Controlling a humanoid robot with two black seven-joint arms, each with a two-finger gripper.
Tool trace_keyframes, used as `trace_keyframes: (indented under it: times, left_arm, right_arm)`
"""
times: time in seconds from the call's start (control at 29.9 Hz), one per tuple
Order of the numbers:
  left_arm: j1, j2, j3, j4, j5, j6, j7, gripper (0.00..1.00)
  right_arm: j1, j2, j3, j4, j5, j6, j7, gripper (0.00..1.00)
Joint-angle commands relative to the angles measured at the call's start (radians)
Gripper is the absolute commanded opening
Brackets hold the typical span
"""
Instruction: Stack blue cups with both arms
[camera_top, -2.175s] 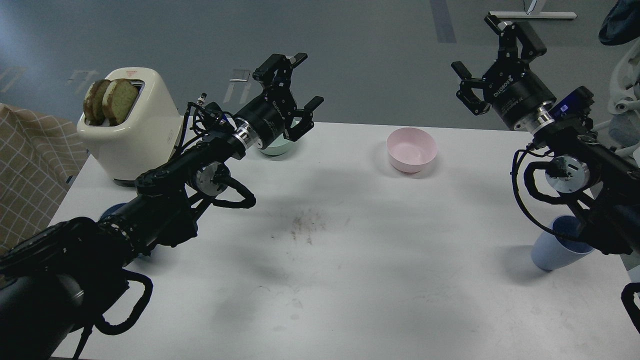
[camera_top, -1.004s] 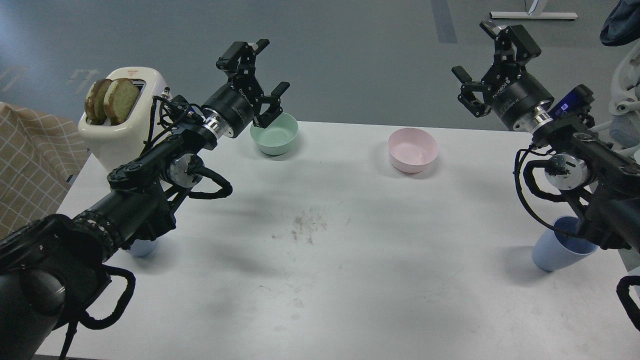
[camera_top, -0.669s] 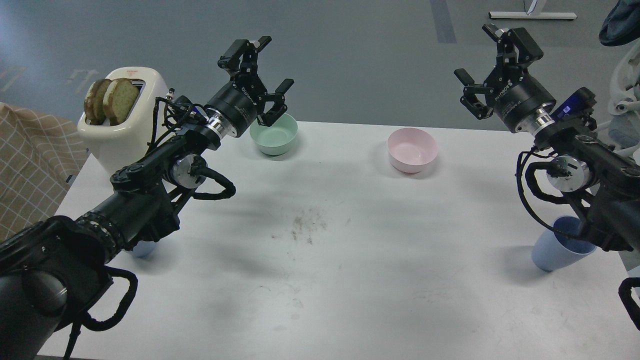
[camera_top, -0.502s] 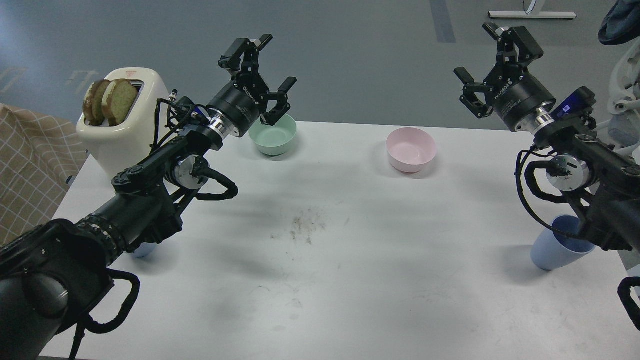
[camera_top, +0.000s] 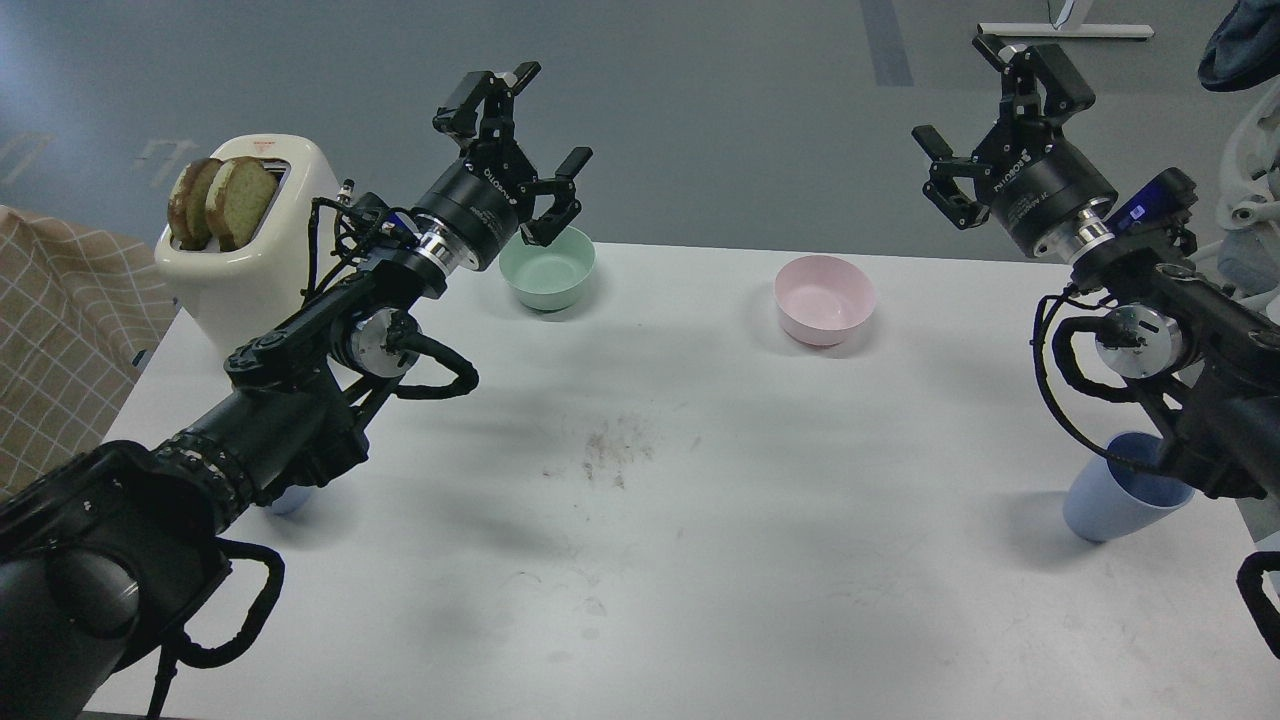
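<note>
Two blue cups stand well apart on the white table (camera_top: 700, 560): the right blue cup (camera_top: 1115, 500) upright near the right edge, partly under the right arm; the left blue cup (camera_top: 288, 497) mostly hidden beneath the left arm; the left gripper (camera_top: 520, 130) and right gripper (camera_top: 985, 105) hang raised, fingers spread wide, holding nothing.

white table (camera_top: 700, 560), toaster (camera_top: 250, 260), bowls (camera_top: 548, 266), blue cups (camera_top: 1115, 505)

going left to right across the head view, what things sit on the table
toaster → left blue cup, mostly hidden under the left arm → green bowl → pink bowl → right blue cup
</note>
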Motion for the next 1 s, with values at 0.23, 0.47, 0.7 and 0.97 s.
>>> trace_keyframes:
  times: [0.23, 0.47, 0.7, 0.97]
  left_arm:
    - [0.000, 0.010, 0.014, -0.009, 0.003, 0.000, 0.002, 0.98]
    - [-0.029, 0.085, 0.022, -0.023, 0.040, 0.000, 0.004, 0.98]
    - [-0.104, 0.402, 0.020, -0.248, 0.194, 0.000, 0.014, 0.98]
    - [-0.057, 0.835, 0.031, -0.631, 0.451, 0.000, 0.018, 0.98]
  right_arm:
    - [-0.008, -0.003, 0.001, 0.001, 0.000, 0.000, 0.000, 1.00]
    - [-0.008, -0.005, -0.003, 0.001, -0.003, 0.000, 0.000, 1.00]
    - [0.003, -0.015, -0.017, 0.004, -0.017, 0.000, 0.000, 1.00]
    - [-0.006, -0.018, -0.035, 0.009, -0.019, 0.000, 0.000, 1.00]
